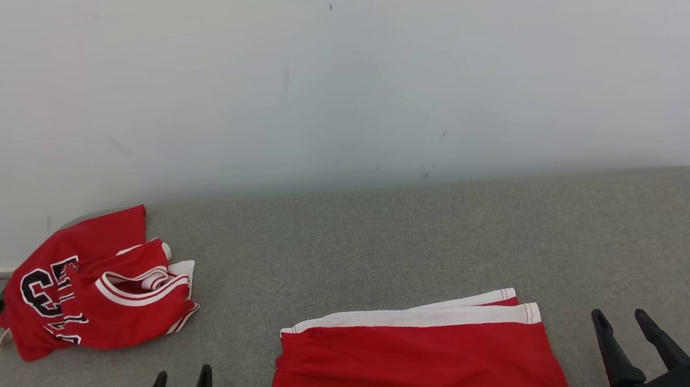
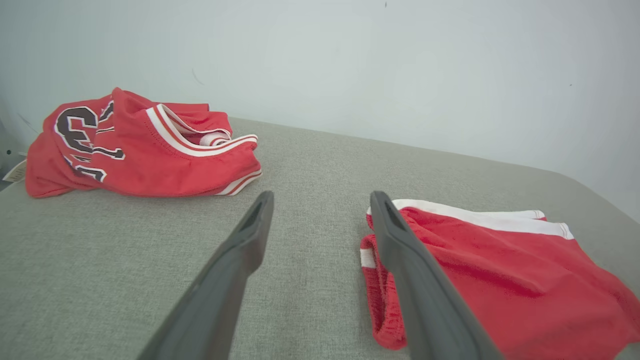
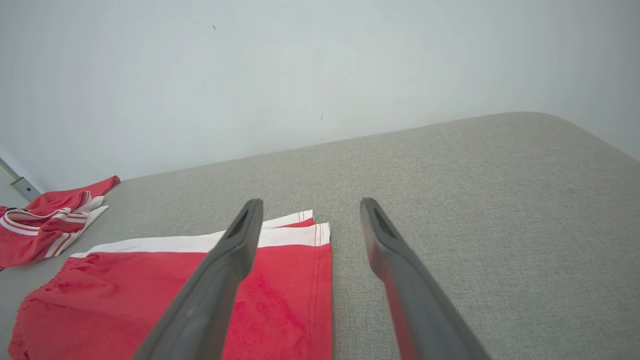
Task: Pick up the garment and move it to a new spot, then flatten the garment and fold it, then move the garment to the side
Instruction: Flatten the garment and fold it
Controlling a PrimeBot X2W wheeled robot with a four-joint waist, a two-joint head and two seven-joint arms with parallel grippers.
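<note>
Red fabric shorts with white band (image 1: 414, 365) lie flat, lower centre.
Long axis left-right, between both released, empty jaws.

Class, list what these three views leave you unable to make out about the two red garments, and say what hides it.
1. Head view: the near end of the red shorts, cut off by the bottom edge.
2. Head and left wrist views: the number on the jersey past the 3, buried in its own folds.
3. Right wrist view: most of the jersey, cut off by the left edge.
</note>
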